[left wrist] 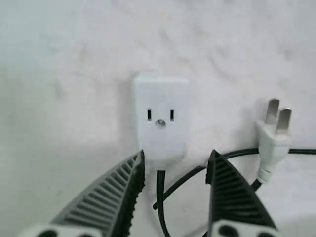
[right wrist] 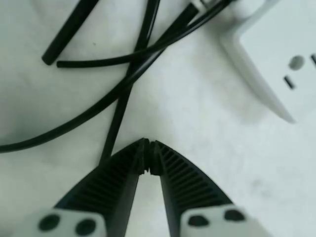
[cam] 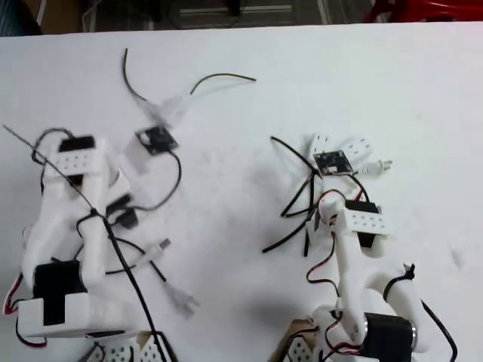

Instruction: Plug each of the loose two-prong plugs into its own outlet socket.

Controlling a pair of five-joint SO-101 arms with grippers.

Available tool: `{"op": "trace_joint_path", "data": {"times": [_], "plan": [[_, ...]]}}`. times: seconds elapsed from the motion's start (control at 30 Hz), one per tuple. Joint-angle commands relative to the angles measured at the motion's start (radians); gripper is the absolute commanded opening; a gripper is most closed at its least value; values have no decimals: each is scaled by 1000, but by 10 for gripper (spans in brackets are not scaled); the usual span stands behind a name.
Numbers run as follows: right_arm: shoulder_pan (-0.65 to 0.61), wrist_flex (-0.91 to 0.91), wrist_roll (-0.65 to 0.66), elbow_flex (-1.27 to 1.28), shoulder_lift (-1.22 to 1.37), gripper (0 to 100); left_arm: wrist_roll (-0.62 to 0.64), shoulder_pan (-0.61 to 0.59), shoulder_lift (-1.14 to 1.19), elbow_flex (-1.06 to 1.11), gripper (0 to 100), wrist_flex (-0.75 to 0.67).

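My left gripper point(left wrist: 175, 168) is open, its grey fingers point(left wrist: 123, 190) on either side of the black cord that leaves a white outlet socket point(left wrist: 160, 118) lying face up just past the tips. Beside that socket lies a loose white two-prong plug point(left wrist: 271, 136) on a black cord. From above, that plug point(cam: 161, 246) and a second white plug point(cam: 186, 302) lie right of the left gripper point(cam: 124, 213). My right gripper point(right wrist: 148, 158) is shut with nothing in it, over bare table near several black cords point(right wrist: 128, 74). A white outlet point(right wrist: 281, 64) lies off to one side of it.
Behind the right gripper point(cam: 312, 219), white outlet blocks point(cam: 355, 148) lie together, with a white plug point(cam: 377, 167) beside them. Loose black cords point(cam: 219, 78) lie at the back left. Black cords point(cam: 290, 197) fan out mid-table.
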Motion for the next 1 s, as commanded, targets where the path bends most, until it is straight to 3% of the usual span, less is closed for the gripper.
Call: {"op": "trace_joint_path", "data": {"times": [0.0, 0.17, 0.4, 0.8, 0.97], "plan": [[-4, -5, 9, -6, -2, 24, 9, 4, -10, 40, 211, -89], [-4, -5, 9, -6, -2, 24, 9, -28, 96, -80, 211, -109], [-4, -7, 9, -6, -2, 24, 9, -148, 375, -523, 211, -72], [-4, -8, 9, -8, -2, 24, -41, -209, 900, -1617, 211, 503], [-4, -8, 9, -8, -2, 24, -61, -232, 1079, -1921, 211, 560]]}}
